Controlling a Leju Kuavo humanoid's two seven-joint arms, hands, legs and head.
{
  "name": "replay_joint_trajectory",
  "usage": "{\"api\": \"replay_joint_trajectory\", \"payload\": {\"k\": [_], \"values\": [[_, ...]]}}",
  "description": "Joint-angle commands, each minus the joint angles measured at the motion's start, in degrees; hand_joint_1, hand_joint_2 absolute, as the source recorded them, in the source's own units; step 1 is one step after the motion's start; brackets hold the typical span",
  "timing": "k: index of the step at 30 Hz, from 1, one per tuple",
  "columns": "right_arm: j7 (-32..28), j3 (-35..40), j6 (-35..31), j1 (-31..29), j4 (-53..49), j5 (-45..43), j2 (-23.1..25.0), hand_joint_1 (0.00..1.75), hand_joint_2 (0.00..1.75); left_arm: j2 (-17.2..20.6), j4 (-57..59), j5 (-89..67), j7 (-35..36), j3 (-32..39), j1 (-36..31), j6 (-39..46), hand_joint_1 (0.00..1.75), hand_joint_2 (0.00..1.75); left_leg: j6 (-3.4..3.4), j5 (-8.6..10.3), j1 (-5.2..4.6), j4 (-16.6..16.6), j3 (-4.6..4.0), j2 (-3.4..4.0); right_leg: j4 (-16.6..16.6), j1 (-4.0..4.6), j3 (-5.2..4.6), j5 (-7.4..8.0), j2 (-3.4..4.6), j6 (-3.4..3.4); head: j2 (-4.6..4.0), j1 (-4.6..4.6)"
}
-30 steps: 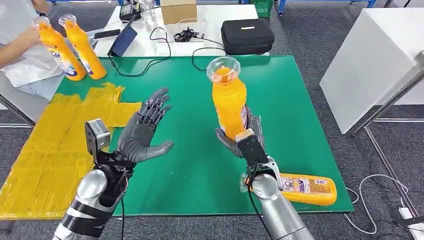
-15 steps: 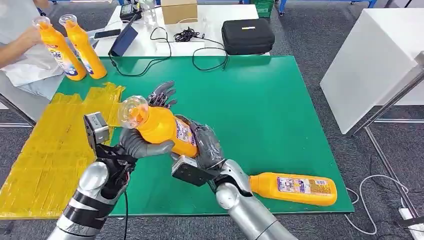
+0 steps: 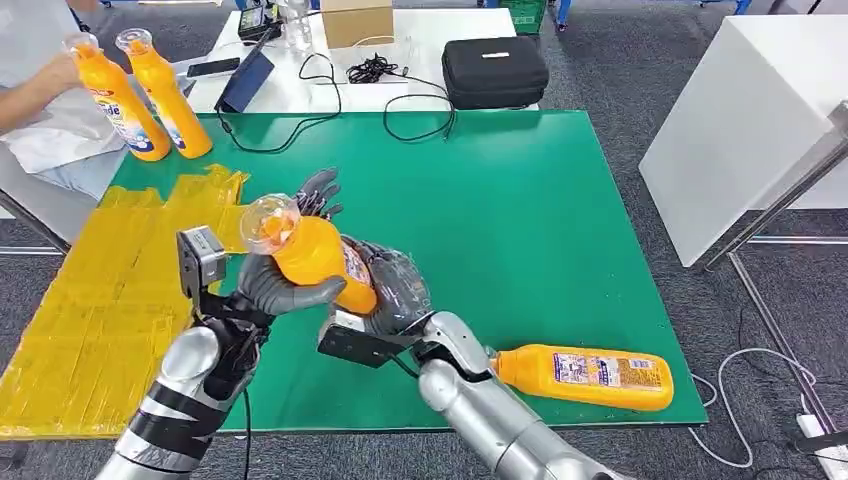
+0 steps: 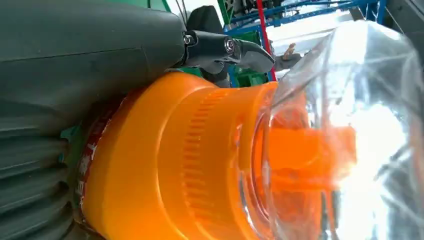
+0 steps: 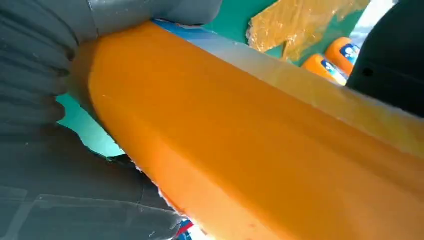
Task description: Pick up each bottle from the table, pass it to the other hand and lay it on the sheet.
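Observation:
An orange bottle (image 3: 315, 260) with a clear cap hangs tilted above the green mat (image 3: 520, 200), cap toward the yellow sheet (image 3: 90, 300). My right hand (image 3: 395, 290) grips its lower body. My left hand (image 3: 285, 285) holds it near the neck, thumb curled under and fingers reaching behind. The left wrist view has the bottle's shoulder (image 4: 200, 160) lying against my left hand (image 4: 75, 60). In the right wrist view the bottle's side (image 5: 250, 140) rests in my right hand (image 5: 50, 150). A second orange bottle (image 3: 585, 375) lies on the mat near its front right corner.
At the far left a person holds one of two upright orange bottles (image 3: 150, 85) by the mat's back corner. A black case (image 3: 495, 70), cables and a box sit on the white table behind. A white cabinet (image 3: 750, 120) stands to the right.
My right hand swung the upright bottle left and tipped it over into my left hand. In the last half second both hands and the bottle barely shifted.

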Motion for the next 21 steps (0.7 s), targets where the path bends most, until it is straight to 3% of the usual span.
{"api": "replay_joint_trajectory", "payload": {"k": [1,16,17,18,21], "values": [[-1.6,11.9,1.1,0.1,6.4,1.9,1.4,1.75,1.75,-2.4,4.2,-0.1,-0.1,-2.7,-6.1,1.1,1.75,1.75,-0.04,-0.13,0.09,0.0,0.21,-0.18,0.0,0.10,0.29,-0.17,-0.24,-0.05,0.00,-0.02],[-2.1,9.1,-1.2,1.4,3.0,-1.1,0.6,1.75,1.75,-2.5,4.9,0.4,-0.3,-1.4,-6.0,2.1,1.75,1.75,-0.03,-0.09,0.06,0.0,0.15,-0.21,0.0,0.09,0.20,-0.15,-0.26,-0.03,0.00,0.00],[-3.9,7.3,-3.2,2.8,0.8,-3.1,0.6,0.96,1.75,-2.3,4.8,0.4,-0.3,-1.0,-5.7,2.5,1.75,1.75,-0.03,-0.13,0.08,0.0,0.21,-0.24,0.0,0.12,0.28,-0.20,-0.31,-0.04,0.00,-0.02],[-4.4,6.7,-3.6,3.6,-1.1,-4.1,0.3,0.00,1.75,-2.1,4.5,0.4,-0.4,-0.7,-5.4,3.0,1.75,1.75,-0.03,-0.10,0.07,0.0,0.15,-0.24,0.0,0.10,0.21,-0.16,-0.30,-0.04,0.00,0.00],[-6.0,3.9,-6.3,7.4,-12.1,-8.0,-2.0,0.00,1.75,-1.3,3.8,-2.8,-1.1,0.5,-4.9,7.4,1.75,1.75,-0.03,-0.07,0.04,0.0,0.07,-0.19,0.0,0.07,0.11,-0.13,-0.23,-0.03,0.00,0.00]]}}
